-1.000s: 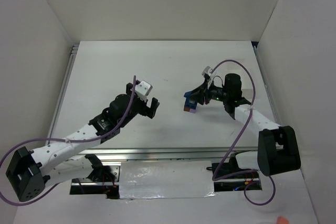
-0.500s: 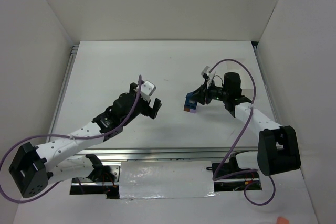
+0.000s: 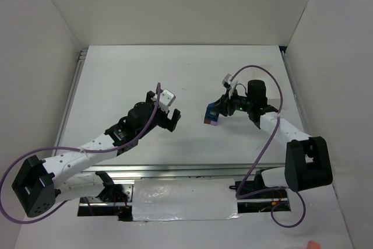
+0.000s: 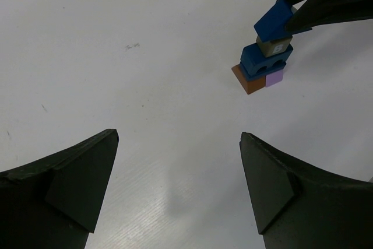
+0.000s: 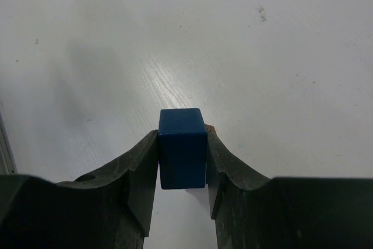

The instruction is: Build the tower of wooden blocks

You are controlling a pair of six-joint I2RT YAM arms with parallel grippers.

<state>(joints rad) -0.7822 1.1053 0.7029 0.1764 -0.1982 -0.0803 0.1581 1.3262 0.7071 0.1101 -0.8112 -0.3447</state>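
The wood block tower (image 4: 265, 62) stands on the white table: a brown-orange block (image 4: 247, 84) and a lavender block (image 4: 274, 79) at the base, a blue arch (image 4: 265, 59) on them, and a grey block (image 4: 275, 45) on top. It also shows in the top view (image 3: 210, 119). My right gripper (image 3: 214, 109) is shut on a dark blue block (image 5: 182, 144) and holds it tilted at the top of the grey block (image 4: 273, 20). My left gripper (image 3: 170, 119) is open and empty, to the left of the tower, with its fingers (image 4: 76, 179) wide apart.
White walls enclose the table on the left, back and right. A metal rail (image 3: 175, 168) runs along the near edge. The purple cables of both arms loop above the table.
My left arm has moved a little to the right, toward the tower, still open. My right gripper with the blue block has hardly moved.
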